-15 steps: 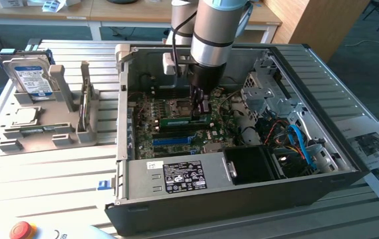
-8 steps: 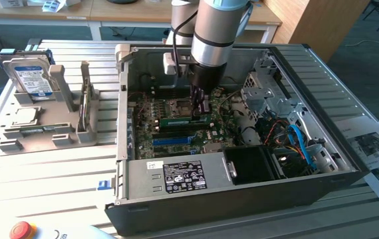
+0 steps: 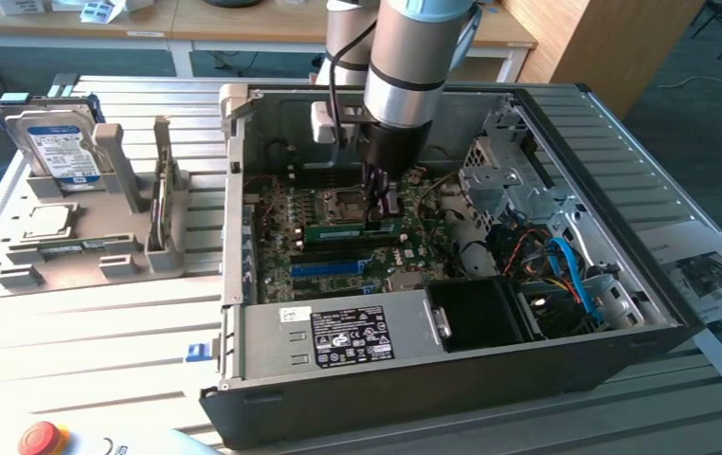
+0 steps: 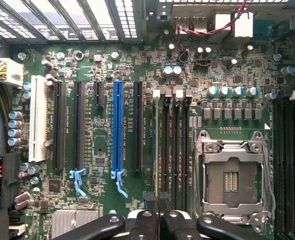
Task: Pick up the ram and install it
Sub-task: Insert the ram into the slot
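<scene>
Green ram (image 3: 335, 230), one stick: set on edge directly under the gripper (image 3: 383, 210), low over the dark memory slots (image 4: 175, 150), long axis running between the exterior view's left and right. I judge the fingers clamped on its thin edge (slots parallel, just beside).

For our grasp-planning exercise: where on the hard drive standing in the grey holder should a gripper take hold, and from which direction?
Probably its free top edge, approached from above, pinching across the two broad faces. The hard drive stands upright on edge, and the grey holder grips its lower part, so the top is most exposed.
</scene>
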### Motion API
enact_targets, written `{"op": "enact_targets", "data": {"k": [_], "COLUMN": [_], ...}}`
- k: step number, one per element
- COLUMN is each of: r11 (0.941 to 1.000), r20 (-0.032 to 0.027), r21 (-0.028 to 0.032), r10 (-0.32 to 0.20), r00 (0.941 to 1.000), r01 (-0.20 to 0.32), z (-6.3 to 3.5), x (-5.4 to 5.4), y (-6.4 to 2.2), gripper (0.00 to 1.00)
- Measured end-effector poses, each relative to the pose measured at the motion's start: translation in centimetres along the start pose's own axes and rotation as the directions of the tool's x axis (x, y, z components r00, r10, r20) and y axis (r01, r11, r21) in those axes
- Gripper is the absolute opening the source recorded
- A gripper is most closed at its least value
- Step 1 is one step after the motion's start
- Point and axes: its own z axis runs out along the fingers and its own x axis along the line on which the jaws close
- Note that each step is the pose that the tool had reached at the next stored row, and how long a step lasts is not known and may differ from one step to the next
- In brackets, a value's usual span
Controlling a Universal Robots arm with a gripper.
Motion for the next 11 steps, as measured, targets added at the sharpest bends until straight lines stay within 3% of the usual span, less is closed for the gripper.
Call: {"op": "enact_targets", "data": {"k": [3, 6, 11], "r11": [1.0, 1.0, 1.0], "r20": [0.0001, 0.0002, 0.0], "r21": [0.0, -0.0047, -0.0052], "r10": [0.0, 0.0, 0.0], "r00": [1.0, 1.0, 1.0], "r01": [0.0, 0.0, 0.0], "z": [0.01, 0.0, 0.01], "x": [0.0, -0.01, -0.01], "y": [-0.01, -0.18, -0.19], "gripper": [0.12, 0.12, 0.12]}}
